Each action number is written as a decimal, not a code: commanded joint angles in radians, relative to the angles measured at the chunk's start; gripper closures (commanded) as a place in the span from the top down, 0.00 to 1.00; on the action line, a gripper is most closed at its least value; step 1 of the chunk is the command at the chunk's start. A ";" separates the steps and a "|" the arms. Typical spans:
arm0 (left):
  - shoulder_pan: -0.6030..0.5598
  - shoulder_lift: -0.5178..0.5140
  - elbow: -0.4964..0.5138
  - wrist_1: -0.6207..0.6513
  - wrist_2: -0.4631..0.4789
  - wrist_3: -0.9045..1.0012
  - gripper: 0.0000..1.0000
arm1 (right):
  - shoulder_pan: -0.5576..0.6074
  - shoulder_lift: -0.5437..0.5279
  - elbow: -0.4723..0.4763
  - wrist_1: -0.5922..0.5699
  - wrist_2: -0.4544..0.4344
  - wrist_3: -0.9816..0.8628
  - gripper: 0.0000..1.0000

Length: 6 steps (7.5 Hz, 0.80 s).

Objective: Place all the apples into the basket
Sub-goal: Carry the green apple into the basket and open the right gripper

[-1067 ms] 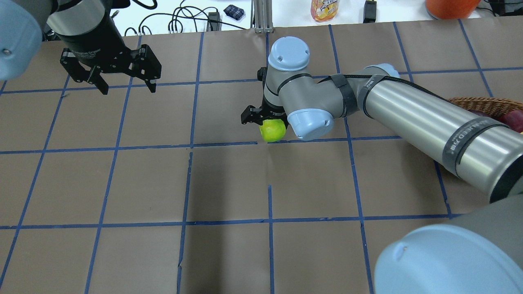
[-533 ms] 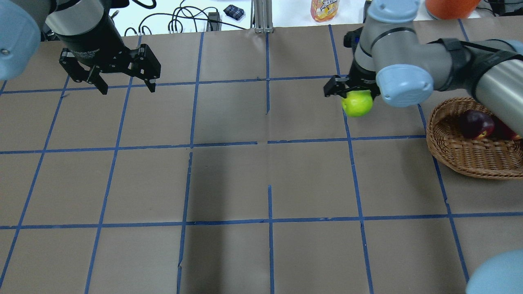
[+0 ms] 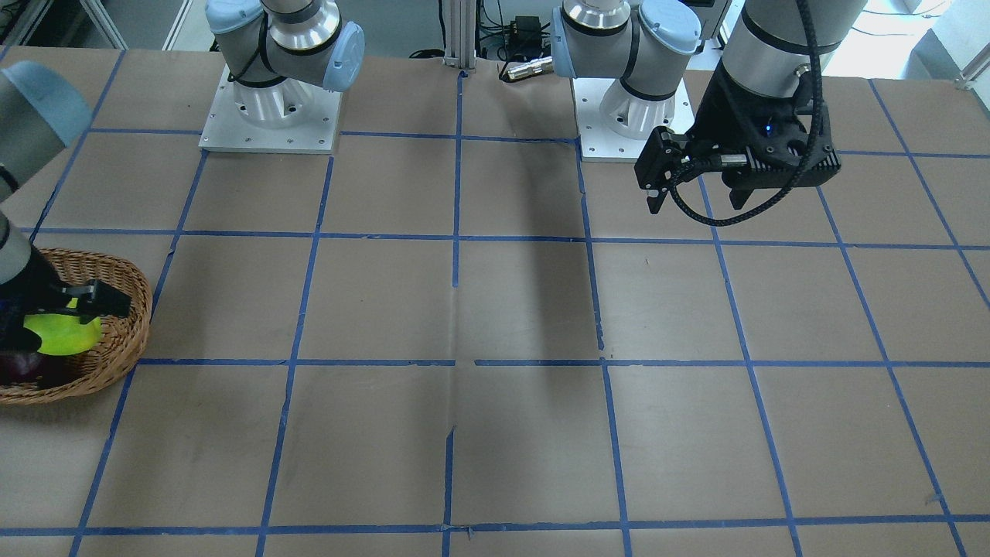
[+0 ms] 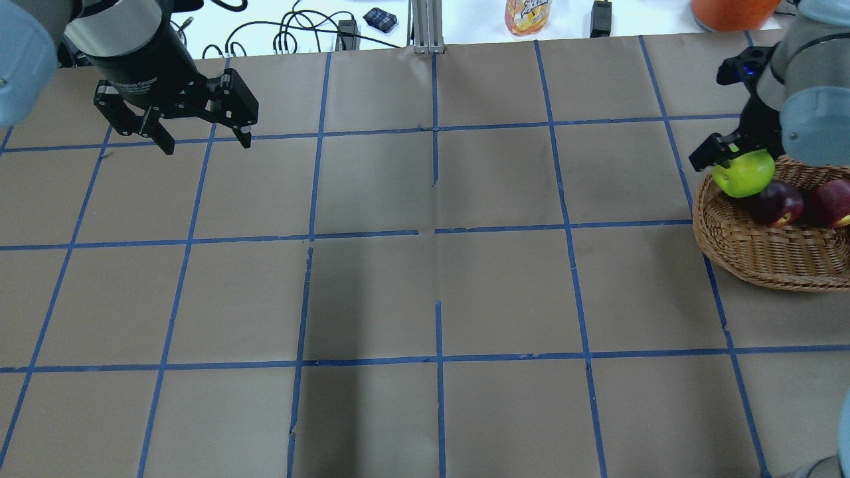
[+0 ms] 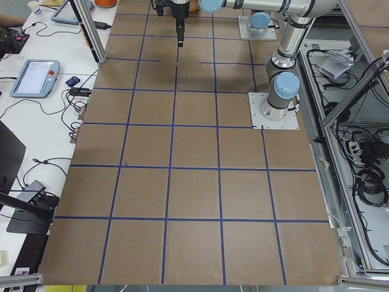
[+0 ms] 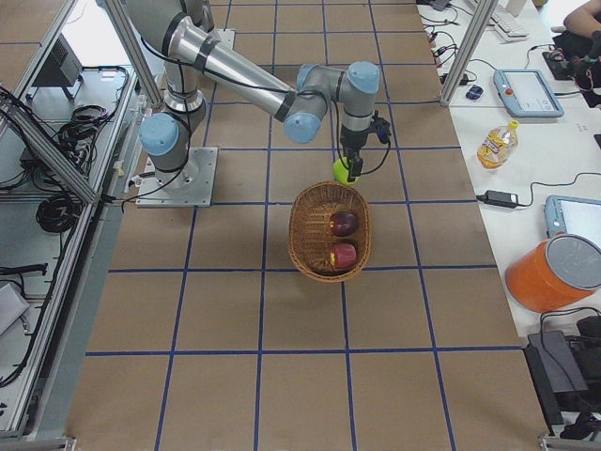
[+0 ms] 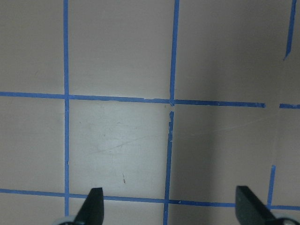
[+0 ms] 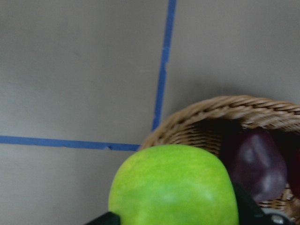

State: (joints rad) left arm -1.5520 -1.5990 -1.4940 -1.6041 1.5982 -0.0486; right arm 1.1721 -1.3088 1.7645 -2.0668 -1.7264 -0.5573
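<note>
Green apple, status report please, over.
Left gripper open, empty, parked far off. Right gripper shut on green apple, held over basket rim, not released. Dark apple and red apple already in basket. Nothing in the way.

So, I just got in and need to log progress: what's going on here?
The right hand holds the green apple over the rim of the basket, not yet released. The maroon apple and red apple already lie inside. The left hand hangs open and empty above the table.
</note>
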 commanded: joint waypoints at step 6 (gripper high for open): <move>0.001 0.002 -0.008 0.001 -0.003 -0.002 1.00 | -0.054 -0.059 0.070 0.029 -0.012 -0.082 1.00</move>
State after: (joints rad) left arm -1.5495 -1.5982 -1.4994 -1.6042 1.5953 -0.0506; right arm 1.1173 -1.3196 1.8387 -2.0876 -1.7367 -0.6442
